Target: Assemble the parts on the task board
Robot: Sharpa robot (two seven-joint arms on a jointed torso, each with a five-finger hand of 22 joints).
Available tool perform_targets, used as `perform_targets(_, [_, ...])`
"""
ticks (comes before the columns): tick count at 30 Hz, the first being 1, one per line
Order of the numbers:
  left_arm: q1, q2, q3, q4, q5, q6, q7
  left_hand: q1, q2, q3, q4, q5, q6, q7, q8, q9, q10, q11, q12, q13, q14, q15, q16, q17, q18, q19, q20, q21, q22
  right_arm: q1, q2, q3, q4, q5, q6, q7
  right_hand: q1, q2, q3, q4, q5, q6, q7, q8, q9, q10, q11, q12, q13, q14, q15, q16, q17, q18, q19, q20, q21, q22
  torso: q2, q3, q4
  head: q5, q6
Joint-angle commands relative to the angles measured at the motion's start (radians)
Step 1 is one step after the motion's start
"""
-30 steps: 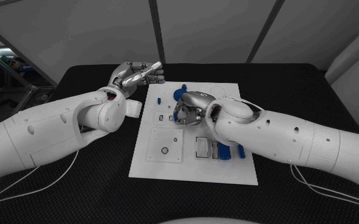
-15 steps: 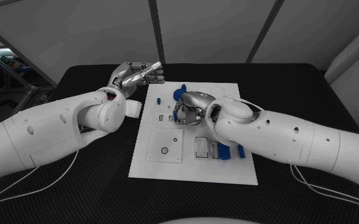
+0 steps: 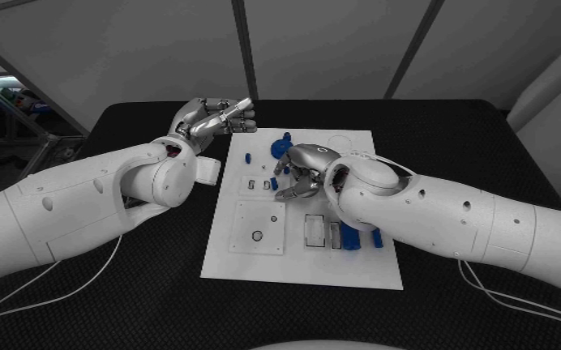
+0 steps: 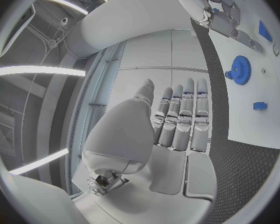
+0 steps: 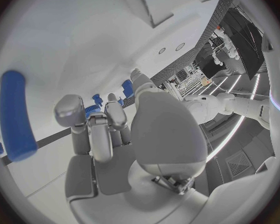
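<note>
Grey wall panels stood behind a black worktop (image 3: 140, 285), and the white task board (image 3: 306, 262) lay at the middle of the frame.

At the upper left of centre, the left robot hand (image 3: 214, 120) was raised over the worktop just off the board's upper left corner. Its fingers (image 4: 184, 115) lay straight and close side by side, with the thumb set against them; nothing showed in its grip.

On the board, from left to right, a white square plate with a dark ring (image 3: 259, 227) sat in the lower left part, a small blue peg (image 3: 248, 157) stood near the upper left edge, and a blue gear (image 3: 280, 147) lay near the top, just beside the right robot hand (image 3: 301, 173). That hand hung low over the board's middle with its fingers curled downward. Small blue parts (image 5: 110, 99) showed just beyond its fingertips, but whether it gripped any of them could not be told.

Lower right of centre, two blue pieces (image 3: 353, 238) lay flat near a rectangular slot (image 3: 315, 229), partly under the right forearm.
</note>
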Motion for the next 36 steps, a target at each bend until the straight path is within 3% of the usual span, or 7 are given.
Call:
perform_targets(1, [0.001,-0.001,0.001,-0.001,-0.024,0.015,-0.014,-0.01,0.003,0.001,-0.006,-0.004,0.007,-0.003,-0.003,-0.001,0.017,-0.005,-0.003,0.001,0.035,-0.008,0.015,0.014,-0.006,0.028,-0.007,0.012,0.004,0.001,-0.014,0.0,0.017,-0.012,-0.056,0.012,0.02,-0.002,-0.013,0.014,0.004,-0.011,0.002,0.011,0.001,-0.007,0.001,0.003,-0.001,0.096,0.007,0.002,0.24,0.004,-0.001,0.009,-0.005,0.0,-0.001,0.0005,-0.0013,0.001,0.002])
perform_targets(10, [0.0,-0.011,0.001,-0.008,-0.148,0.09,-0.137,-0.056,-0.005,-0.013,0.026,-0.004,0.064,-0.045,0.011,0.004,0.168,-0.065,0.036,0.022,0.3,-0.087,0.207,0.156,-0.006,0.224,-0.086,0.134,0.061,0.005,-0.121,0.002,0.114,0.126,-0.215,0.189,0.069,0.029,-0.003,0.03,0.083,0.026,-0.011,0.061,0.009,0.014,-0.011,0.029,0.017,0.093,-0.002,-0.003,0.229,0.007,-0.008,0.003,-0.01,-0.012,-0.011,0.0011,-0.009,0.007,0.007])
perform_targets(15, [0.0,-0.028,0.001,-0.012,-0.315,0.218,-0.309,-0.102,-0.022,-0.04,0.067,-0.003,0.108,-0.083,0.018,0.012,0.294,-0.107,0.096,0.078,0.316,-0.127,0.617,0.5,-0.011,0.301,-0.131,0.256,0.134,0.026,-0.192,0.006,0.162,0.299,-0.203,0.273,0.078,0.038,0.001,0.021,0.109,0.049,-0.02,0.082,0.011,0.001,-0.018,0.015,-0.001,0.084,-0.009,-0.018,0.196,0.014,-0.031,-0.004,-0.033,-0.053,-0.027,0.0043,-0.0159,0.021,0.004])
perform_targets(20, [0.006,-0.04,0.001,-0.016,-0.464,0.303,-0.482,-0.148,-0.024,-0.066,0.119,0.002,0.144,-0.113,0.037,0.041,0.342,-0.138,0.221,0.201,0.283,-0.151,0.809,0.686,-0.017,0.34,-0.165,0.445,0.279,0.042,-0.251,0.02,0.181,0.446,-0.183,0.304,0.079,0.045,0.002,0.016,0.113,0.068,-0.026,0.099,0.012,-0.005,-0.024,0.006,-0.013,0.076,-0.014,-0.032,0.17,0.02,-0.048,-0.009,-0.054,-0.085,-0.042,0.0077,-0.0197,0.033,-0.003])
perform_targets(27, [0.025,-0.023,0.001,-0.031,-0.625,0.373,-0.709,-0.197,-0.023,-0.101,0.171,0.001,0.177,-0.137,0.098,0.129,0.289,-0.156,0.473,0.448,0.251,-0.168,0.853,0.733,-0.054,0.334,-0.175,0.756,0.638,0.057,-0.304,0.032,0.168,0.571,-0.192,0.321,0.079,0.05,0.004,0.015,0.116,0.072,-0.027,0.103,0.012,-0.01,-0.026,0.0,-0.021,0.074,-0.016,-0.037,0.161,0.022,-0.055,-0.011,-0.063,-0.1,-0.059,0.01,-0.0244,0.042,-0.013])
perform_targets(31, [0.044,0.009,0.0,-0.056,-0.694,0.399,-0.804,-0.234,-0.018,-0.149,0.173,0.001,0.156,-0.144,0.143,0.208,0.238,-0.159,0.624,0.598,0.247,-0.172,0.858,0.742,-0.061,0.314,-0.177,0.842,0.738,0.06,-0.315,0.037,0.155,0.593,-0.2,0.323,0.078,0.051,0.004,0.015,0.117,0.072,-0.027,0.104,0.012,-0.013,-0.026,-0.003,-0.025,0.073,-0.016,-0.039,0.158,0.023,-0.058,-0.011,-0.066,-0.105,-0.064,0.0107,-0.0232,0.044,-0.022])
perform_targets(36, [0.072,0.063,-0.005,-0.097,-0.758,0.425,-0.893,-0.269,-0.053,-0.183,0.18,-0.012,0.113,-0.136,0.181,0.266,0.186,-0.154,0.665,0.637,0.239,-0.166,0.846,0.732,-0.059,0.286,-0.172,0.853,0.745,0.062,-0.32,0.039,0.143,0.603,-0.208,0.32,0.075,0.052,0.003,0.014,0.121,0.071,-0.028,0.106,0.011,-0.021,-0.027,-0.012,-0.036,0.07,-0.017,-0.045,0.147,0.025,-0.064,-0.012,-0.074,-0.118,-0.068,0.0124,-0.023,0.049,-0.026])
